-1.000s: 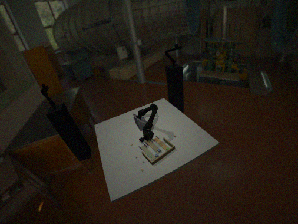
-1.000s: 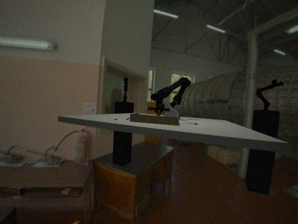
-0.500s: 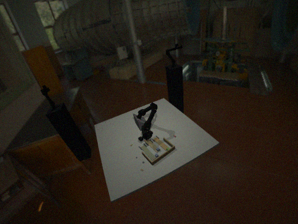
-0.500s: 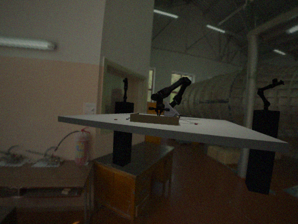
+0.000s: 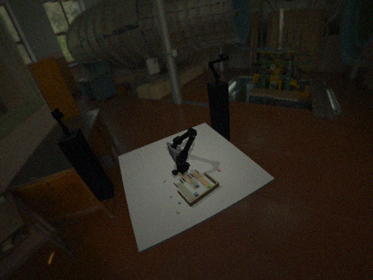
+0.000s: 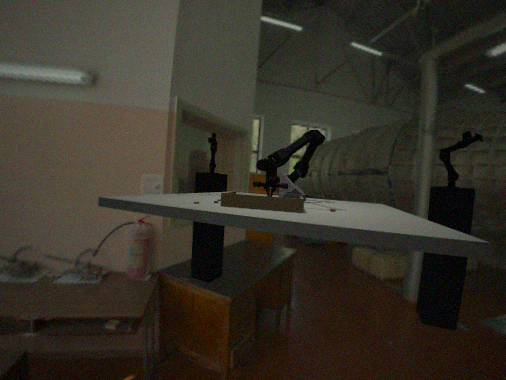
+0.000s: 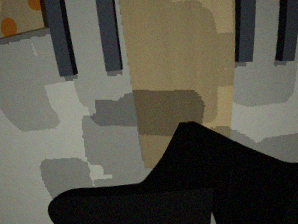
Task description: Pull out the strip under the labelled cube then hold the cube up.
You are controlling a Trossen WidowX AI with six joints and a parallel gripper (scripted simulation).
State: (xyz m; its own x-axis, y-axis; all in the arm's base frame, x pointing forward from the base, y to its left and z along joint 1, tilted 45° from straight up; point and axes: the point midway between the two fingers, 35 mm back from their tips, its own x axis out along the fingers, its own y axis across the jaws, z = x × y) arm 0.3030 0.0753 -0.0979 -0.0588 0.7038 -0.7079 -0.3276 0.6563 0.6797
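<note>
My gripper point(image 5: 182, 172) point(image 6: 270, 194) point(image 7: 186, 128) is shut, its fingertips low over the arm-side end of the plain tan middle strip point(image 5: 189, 180) point(image 7: 175, 55); whether they touch is hidden. That strip sticks out past the ends of the dark guide rails point(image 7: 63, 45) point(image 7: 245, 35). A blue cube point(image 5: 197, 186) is at its far end. A pale strip point(image 5: 185, 189) at the left has another blue cube point(image 5: 196, 194). An orange-dotted strip point(image 5: 201, 178) point(image 7: 27, 17) at the right has a green cube point(image 5: 209, 186). The label is too small to tell.
A low wooden wall point(image 5: 205, 193) point(image 6: 262, 202) runs around the strips' far side. Several small bits lie on the white table top, including an orange one point(image 5: 178, 212), a dark one point(image 5: 179, 203) and a red one point(image 5: 219, 170) point(image 6: 332, 210).
</note>
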